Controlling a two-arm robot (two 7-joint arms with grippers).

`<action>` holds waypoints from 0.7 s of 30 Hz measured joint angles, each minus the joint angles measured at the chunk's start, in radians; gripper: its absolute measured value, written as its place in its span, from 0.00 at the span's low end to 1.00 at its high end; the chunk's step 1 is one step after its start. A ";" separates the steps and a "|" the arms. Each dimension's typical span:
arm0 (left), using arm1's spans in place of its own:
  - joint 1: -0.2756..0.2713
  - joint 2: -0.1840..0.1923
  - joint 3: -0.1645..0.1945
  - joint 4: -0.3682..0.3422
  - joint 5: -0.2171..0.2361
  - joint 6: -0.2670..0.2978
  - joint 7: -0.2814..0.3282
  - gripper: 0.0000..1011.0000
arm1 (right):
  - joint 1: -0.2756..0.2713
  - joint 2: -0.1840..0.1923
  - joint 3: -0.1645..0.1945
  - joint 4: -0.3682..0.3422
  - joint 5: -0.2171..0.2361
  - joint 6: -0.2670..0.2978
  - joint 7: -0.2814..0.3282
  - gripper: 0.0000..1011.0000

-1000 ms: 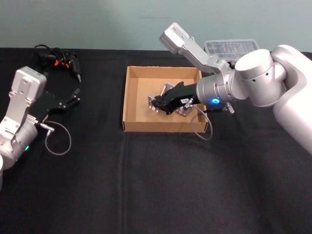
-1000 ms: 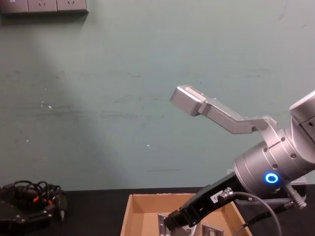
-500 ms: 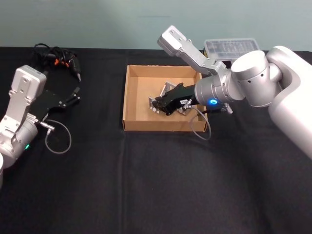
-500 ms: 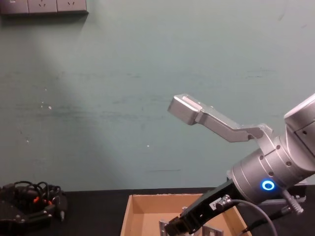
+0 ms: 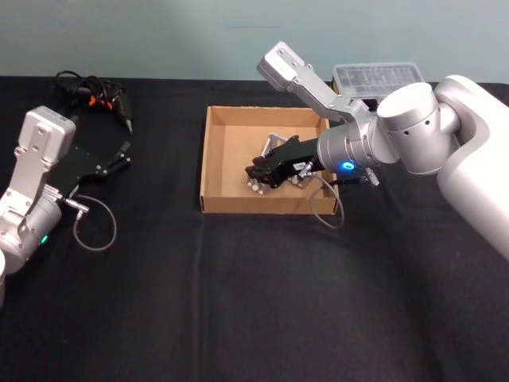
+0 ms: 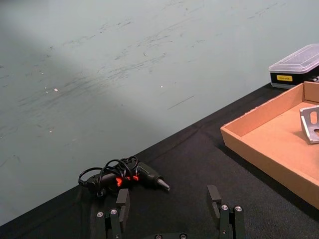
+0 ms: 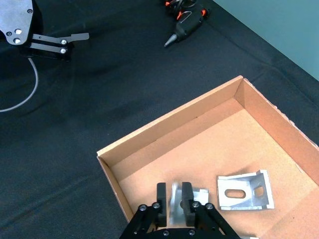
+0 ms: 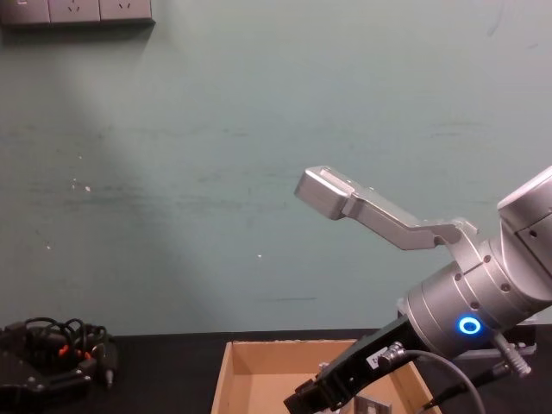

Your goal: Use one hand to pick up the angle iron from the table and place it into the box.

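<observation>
Fingers [image 7: 187, 199] of the right gripper [image 7: 174, 198] are releasing an angle iron [image 7: 175, 205] inside the box [image 5: 215, 151].
Left gripper [image 6: 169, 211] is idling open, well left of the box.

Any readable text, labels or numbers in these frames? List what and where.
Nothing can be read.
Yellow label on the black plastic case with clear lid: print too small to read.
White label on the right claw, which is in the box releasing an angle iron: too small to read.
Wall sockets: no legible marking.
</observation>
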 joint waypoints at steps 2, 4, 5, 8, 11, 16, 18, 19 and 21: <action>0.000 0.000 0.000 0.000 0.000 0.000 0.000 1.00 | 0.000 0.000 0.000 0.000 0.000 0.000 0.000 0.22; 0.000 0.000 0.000 0.000 0.000 0.000 0.000 1.00 | 0.000 0.000 0.000 -0.001 0.000 0.000 0.000 0.30; 0.000 0.000 0.000 0.000 0.000 0.000 0.000 1.00 | 0.000 0.001 0.000 -0.001 0.000 0.000 -0.001 0.30; 0.000 0.000 0.000 0.000 0.000 0.000 0.000 1.00 | 0.000 0.001 -0.001 -0.002 -0.001 0.000 -0.001 0.39; 0.000 0.000 0.000 0.000 0.000 0.000 0.000 1.00 | 0.000 0.001 -0.001 -0.002 -0.001 0.000 -0.001 0.49; 0.000 0.000 0.000 0.000 0.000 0.000 0.000 1.00 | -0.001 0.003 -0.001 -0.006 -0.001 0.000 -0.003 0.65; 0.000 0.000 0.000 0.000 0.000 0.000 0.000 1.00 | -0.008 0.007 0.003 -0.023 -0.003 -0.009 -0.003 0.71; 0.000 0.000 0.000 0.000 0.000 0.000 0.000 1.00 | -0.013 0.011 0.006 -0.035 -0.003 -0.014 -0.005 0.72; 0.000 0.000 0.000 0.000 0.000 0.000 0.000 1.00 | -0.031 0.021 0.020 -0.070 -0.002 -0.029 -0.013 0.80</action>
